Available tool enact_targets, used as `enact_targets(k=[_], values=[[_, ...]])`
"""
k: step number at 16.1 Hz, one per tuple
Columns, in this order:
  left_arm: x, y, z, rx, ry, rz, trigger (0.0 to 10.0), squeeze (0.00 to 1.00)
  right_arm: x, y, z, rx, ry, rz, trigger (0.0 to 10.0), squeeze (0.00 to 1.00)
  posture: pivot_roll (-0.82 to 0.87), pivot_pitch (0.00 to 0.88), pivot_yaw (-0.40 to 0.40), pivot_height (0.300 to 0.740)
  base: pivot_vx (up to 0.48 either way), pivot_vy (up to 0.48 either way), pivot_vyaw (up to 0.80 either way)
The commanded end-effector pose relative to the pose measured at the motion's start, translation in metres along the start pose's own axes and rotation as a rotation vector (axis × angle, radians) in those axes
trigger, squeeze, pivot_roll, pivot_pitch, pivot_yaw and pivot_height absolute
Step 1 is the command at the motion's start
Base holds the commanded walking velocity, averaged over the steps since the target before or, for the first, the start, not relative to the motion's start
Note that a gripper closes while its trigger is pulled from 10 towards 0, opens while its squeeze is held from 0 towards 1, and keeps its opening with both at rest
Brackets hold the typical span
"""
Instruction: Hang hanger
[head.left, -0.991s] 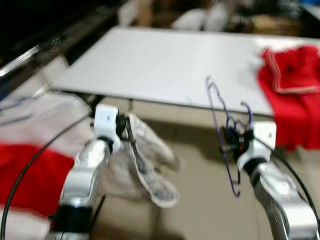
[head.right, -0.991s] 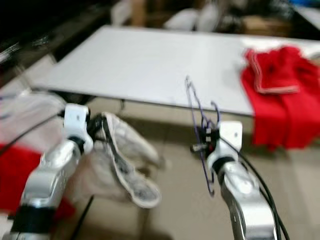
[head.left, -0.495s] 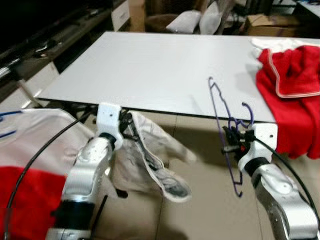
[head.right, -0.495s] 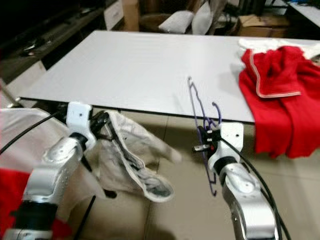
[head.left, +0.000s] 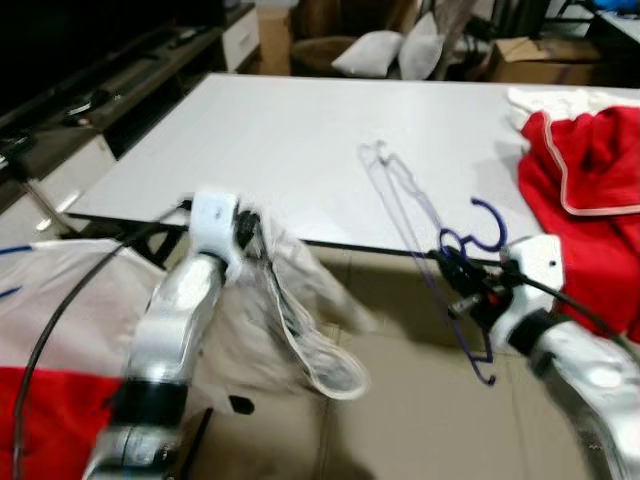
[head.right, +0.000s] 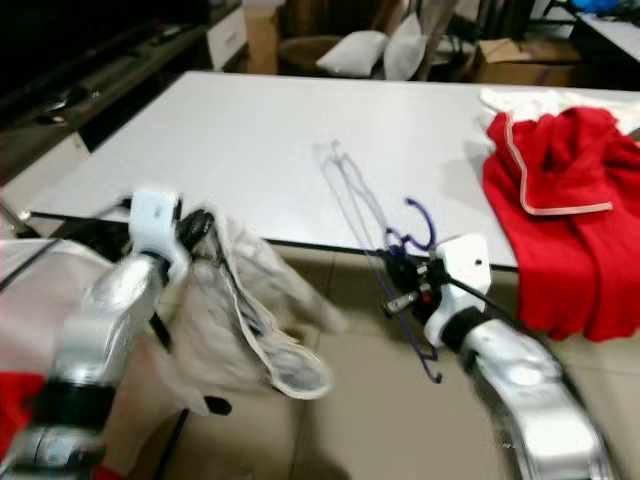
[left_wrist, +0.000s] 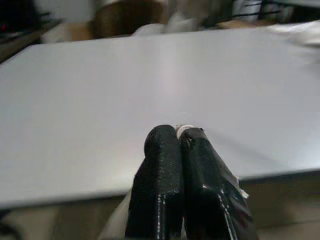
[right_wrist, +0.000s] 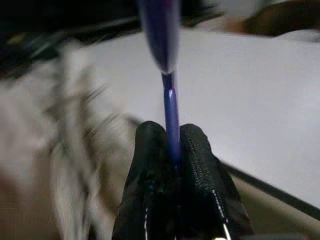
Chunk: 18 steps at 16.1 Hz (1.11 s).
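My right gripper (head.left: 462, 277) is shut on a thin purple wire hanger (head.left: 430, 240), held tilted before the near edge of the white table (head.left: 300, 140); its hook (head.left: 487, 222) curls up beside the wrist. In the right wrist view the purple hanger wire (right_wrist: 170, 115) runs out from between the black fingers (right_wrist: 197, 170). My left gripper (head.left: 255, 240) is shut on a white garment (head.left: 300, 320) that droops below the table's edge. The left wrist view has a scrap of white cloth (left_wrist: 186, 129) pinched at the fingertips (left_wrist: 165, 165).
A red garment with white trim (head.left: 590, 200) lies on the table's right end and hangs over it. Red and white cloth (head.left: 50, 370) sits low on the left. Pillows (head.left: 400, 50) and boxes (head.left: 525, 45) stand beyond the table. A dark cabinet (head.left: 90, 90) runs along the left.
The hanger has swung from nearly upright to a slant, its top now leaning left over the table. The whole view has shifted, so the camera moved; both grippers keep their hold.
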<state>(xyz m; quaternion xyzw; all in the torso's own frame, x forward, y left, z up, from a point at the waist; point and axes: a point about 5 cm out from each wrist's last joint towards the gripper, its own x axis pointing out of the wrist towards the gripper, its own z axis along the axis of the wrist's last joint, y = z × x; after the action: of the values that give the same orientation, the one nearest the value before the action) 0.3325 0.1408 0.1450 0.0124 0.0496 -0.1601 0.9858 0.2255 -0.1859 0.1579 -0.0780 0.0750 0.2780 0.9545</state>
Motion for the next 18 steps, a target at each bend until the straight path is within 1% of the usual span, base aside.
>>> enact_targets(k=[1,3,4,5,6,7,9,10,13,14,15,16,17,18], values=[[0.006,0.01,0.033,0.031,-0.124,0.003,10.0,0.0,-0.009,0.002,0.011,-0.021,-0.011,0.11,10.0,0.0,0.04,0.0,0.064,0.74,0.349,0.0,0.0],[0.015,0.016,0.047,0.047,-0.157,0.006,10.0,0.0,-0.027,-0.002,0.013,-0.048,0.038,0.206,10.0,0.0,0.04,0.0,0.056,0.74,0.347,0.0,0.0],[0.021,0.017,0.056,0.061,-0.175,-0.004,10.0,0.0,-0.039,-0.004,0.014,-0.048,0.061,0.25,10.0,0.0,0.03,0.0,0.058,0.74,0.352,0.0,0.0],[0.025,0.017,0.06,0.068,-0.183,-0.013,10.0,0.0,-0.044,-0.005,0.015,-0.048,0.076,0.273,10.0,0.0,0.03,0.0,0.059,0.74,0.349,0.0,0.0],[0.031,0.015,0.071,0.082,-0.203,-0.037,10.0,0.0,-0.053,-0.004,0.015,-0.043,0.101,0.318,10.0,0.0,0.02,0.0,0.059,0.74,0.349,0.0,0.0],[0.036,0.013,0.078,0.089,-0.219,-0.06,10.0,0.0,-0.058,-0.002,0.018,-0.034,0.111,0.357,10.0,0.0,0.02,0.0,0.059,0.74,0.352,0.0,0.0],[0.045,0.007,0.091,0.102,-0.242,-0.102,10.0,0.0,-0.062,0.003,0.023,-0.022,0.1,0.419,10.0,0.0,0.02,0.0,0.058,0.74,0.352,0.0,0.0],[0.052,0.003,0.1,0.12,-0.255,-0.131,10.0,0.0,-0.064,0.006,0.025,-0.024,0.103,0.455,10.0,0.0,0.02,0.0,0.054,0.74,0.352,0.0,0.0],[0.062,-0.002,0.111,0.155,-0.254,-0.164,10.0,0.0,-0.067,0.003,0.028,-0.033,0.105,0.466,10.0,0.0,0.02,0.0,0.052,0.74,0.352,0.0,0.0],[0.071,-0.007,0.122,0.166,-0.256,-0.178,10.0,0.0,-0.07,0.0,0.033,-0.044,0.097,0.471,10.0,0.0,0.02,0.0,0.054,0.74,0.352,0.0,0.0],[0.073,-0.009,0.127,0.17,-0.262,-0.183,10.0,0.0,-0.071,0.0,0.035,-0.046,0.093,0.478,10.0,0.0,0.02,0.0,0.054,0.74,0.356,0.0,0.0],[0.076,-0.018,0.141,0.148,-0.3,-0.225,10.0,0.0,-0.069,0.004,0.035,-0.046,0.096,0.49,10.0,0.0,0.02,0.0,0.054,0.74,0.356,0.0,0.0],[0.076,-0.02,0.144,0.142,-0.31,-0.238,10.0,0.0,-0.068,0.005,0.035,-0.045,0.097,0.494,10.0,0.0,0.02,0.0,0.054,0.74,0.352,0.0,0.0],[0.076,-0.033,0.155,0.136,-0.349,-0.296,10.0,0.0,-0.062,0.012,0.031,-0.034,0.104,0.515,10.0,0.0,0.01,0.0,0.054,0.74,0.356,0.0,0.0]])
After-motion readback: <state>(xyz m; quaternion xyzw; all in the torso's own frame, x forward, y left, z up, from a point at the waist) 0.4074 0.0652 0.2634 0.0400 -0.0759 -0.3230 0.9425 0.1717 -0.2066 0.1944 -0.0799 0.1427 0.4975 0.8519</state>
